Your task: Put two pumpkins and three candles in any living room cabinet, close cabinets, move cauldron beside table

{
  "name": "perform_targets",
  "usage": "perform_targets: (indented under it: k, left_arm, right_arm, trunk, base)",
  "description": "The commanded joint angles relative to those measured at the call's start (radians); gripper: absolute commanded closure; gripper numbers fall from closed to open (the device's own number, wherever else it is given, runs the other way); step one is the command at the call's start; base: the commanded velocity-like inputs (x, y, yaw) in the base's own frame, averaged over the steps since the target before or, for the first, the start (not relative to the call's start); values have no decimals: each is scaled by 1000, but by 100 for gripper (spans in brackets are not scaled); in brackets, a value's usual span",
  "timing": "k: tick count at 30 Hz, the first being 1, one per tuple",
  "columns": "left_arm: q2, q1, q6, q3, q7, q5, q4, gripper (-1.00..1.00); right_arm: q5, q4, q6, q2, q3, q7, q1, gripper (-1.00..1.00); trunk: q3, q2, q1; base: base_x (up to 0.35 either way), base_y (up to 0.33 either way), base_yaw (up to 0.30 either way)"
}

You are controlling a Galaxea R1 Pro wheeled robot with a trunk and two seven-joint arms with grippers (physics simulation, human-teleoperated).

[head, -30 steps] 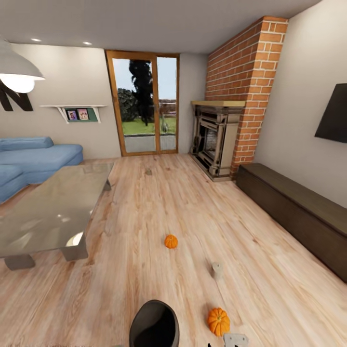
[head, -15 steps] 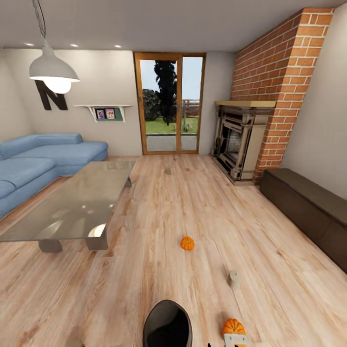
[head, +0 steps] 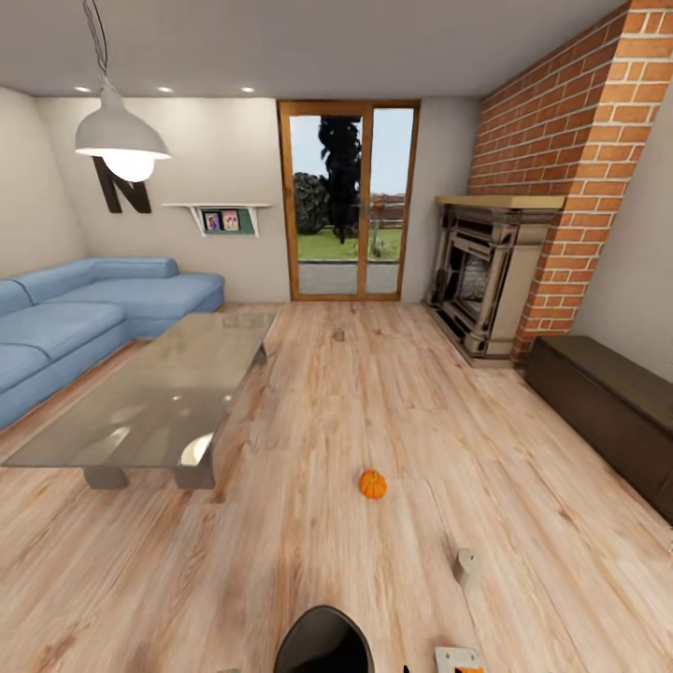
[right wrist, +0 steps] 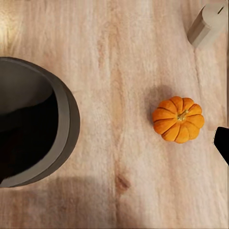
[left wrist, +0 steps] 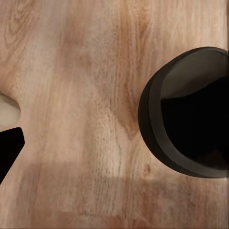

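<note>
One pumpkin [head: 372, 483] sits on the wood floor mid-room. The other pumpkin [right wrist: 178, 119] lies close below my right arm, near an upright candle [right wrist: 207, 24] [head: 468, 566]. Another candle [head: 338, 334] stands far off near the glass door. The black cauldron [head: 322, 640] [left wrist: 191, 114] [right wrist: 33, 124] stands on the floor right in front of me. The dark cabinet [head: 608, 411] runs along the right wall with its fronts shut. The glass table [head: 159, 393] is at the left. A dark fingertip [left wrist: 7, 150] edges the left wrist view, and another fingertip [right wrist: 222, 143] edges the right wrist view.
A blue sofa [head: 65, 322] stands behind the table at the left. A brick fireplace [head: 486, 280] is at the back right, beside the glass door [head: 348, 201]. A pendant lamp [head: 121, 140] hangs over the table. Open floor lies between the table and the cabinet.
The whole head view has swung left, so the camera moved. The room's things have slid right and down in the picture, and the near pumpkin now sits at its bottom edge.
</note>
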Motion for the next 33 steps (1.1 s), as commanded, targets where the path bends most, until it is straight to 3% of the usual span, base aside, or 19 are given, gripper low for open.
perform_targets:
  k: [1, 17, 24, 33]
  left_arm:
    - [0, 0, -3, -2, 2, 9, 0, -100]
    - [0, 0, -3, -2, 2, 9, 0, -100]
    - [0, 0, -3, -2, 2, 9, 0, -100]
    - [0, 0, -3, -2, 2, 9, 0, -100]
  right_arm:
    - [-1, 1, -3, 0, 2, -4, -1, -100]
    - [-1, 0, -3, 0, 3, -4, -1, -100]
    - [-1, 0, -3, 0, 3, -5, -1, -100]
    - [-1, -1, -1, 0, 4, -4, -1, -100]
  trunk:
    - [-1, 0, 0]
    - [-1, 0, 0]
    - [-1, 0, 0]
    - [-1, 0, 0]
  base:
    - [108, -5, -200]
    - [65, 103, -26]
    - [213, 18, 0]
    - [28, 0, 0]
